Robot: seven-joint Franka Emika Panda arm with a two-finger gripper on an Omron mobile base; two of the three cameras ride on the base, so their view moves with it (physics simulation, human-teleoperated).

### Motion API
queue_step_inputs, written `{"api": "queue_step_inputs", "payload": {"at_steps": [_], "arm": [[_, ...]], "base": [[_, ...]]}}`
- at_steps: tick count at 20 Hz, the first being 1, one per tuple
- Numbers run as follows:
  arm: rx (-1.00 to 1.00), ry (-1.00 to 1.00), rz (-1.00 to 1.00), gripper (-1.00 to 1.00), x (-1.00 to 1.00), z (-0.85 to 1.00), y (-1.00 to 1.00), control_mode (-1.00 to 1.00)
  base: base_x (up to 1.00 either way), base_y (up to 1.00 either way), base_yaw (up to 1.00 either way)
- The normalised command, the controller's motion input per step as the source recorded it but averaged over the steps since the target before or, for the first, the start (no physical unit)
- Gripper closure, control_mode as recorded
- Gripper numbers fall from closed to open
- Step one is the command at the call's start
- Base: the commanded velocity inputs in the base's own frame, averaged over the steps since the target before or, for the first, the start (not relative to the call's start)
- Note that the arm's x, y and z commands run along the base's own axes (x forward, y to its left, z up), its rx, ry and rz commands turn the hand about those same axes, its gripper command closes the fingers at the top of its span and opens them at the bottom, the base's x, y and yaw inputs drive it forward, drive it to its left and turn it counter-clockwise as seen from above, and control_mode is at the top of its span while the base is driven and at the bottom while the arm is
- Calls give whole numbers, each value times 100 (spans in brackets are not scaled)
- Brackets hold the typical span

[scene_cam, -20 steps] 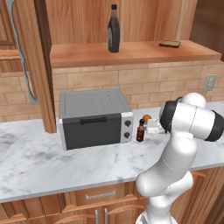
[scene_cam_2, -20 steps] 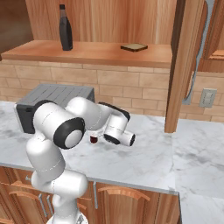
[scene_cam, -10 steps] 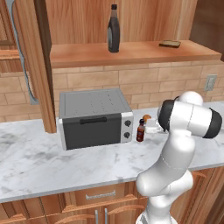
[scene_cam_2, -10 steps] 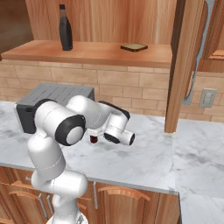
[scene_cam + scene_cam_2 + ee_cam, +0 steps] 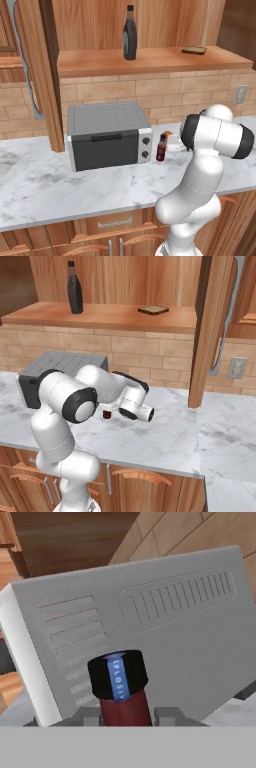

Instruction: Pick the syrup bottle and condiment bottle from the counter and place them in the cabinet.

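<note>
The condiment bottle (image 5: 161, 147) (image 5: 106, 414) is a small dark-red bottle with a black cap. It stands on the counter (image 5: 75, 185) just right of the toaster oven. My gripper (image 5: 165, 147) (image 5: 127, 715) reaches it from the right and is shut on it. In the hand view the two fingertips (image 5: 90, 716) press its red body (image 5: 122, 699) from both sides. The syrup bottle (image 5: 130, 35) (image 5: 75, 293), tall and dark, stands upright on the cabinet shelf (image 5: 150, 61) (image 5: 115, 313) above.
A grey toaster oven (image 5: 107, 135) (image 5: 150, 612) sits close left of the gripped bottle. A small orange ball (image 5: 168, 133) lies just behind it. A flat brown item (image 5: 195, 49) rests on the shelf's right part. A wooden post (image 5: 47, 75) stands left.
The fingers have closed onto the condiment bottle. The arm and the bottle have moved slightly.
</note>
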Motion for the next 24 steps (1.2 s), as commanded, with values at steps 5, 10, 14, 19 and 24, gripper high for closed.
{"api": "queue_step_inputs", "payload": {"at_steps": [5, 10, 14, 19, 24], "arm": [[3, -3, 1, 100, -51, 66, 3, -100], [7, -2, 2, 100, -72, 78, 6, -100], [0, 0, 0, 100, -77, 73, 17, -100], [0, -2, 0, 100, -74, 69, 31, -100], [0, -8, -7, 100, -63, 79, 14, -100]], "base": [[0, 0, 0], [0, 0, 0], [0, 0, 0], [0, 0, 0], [0, 0, 0]]}}
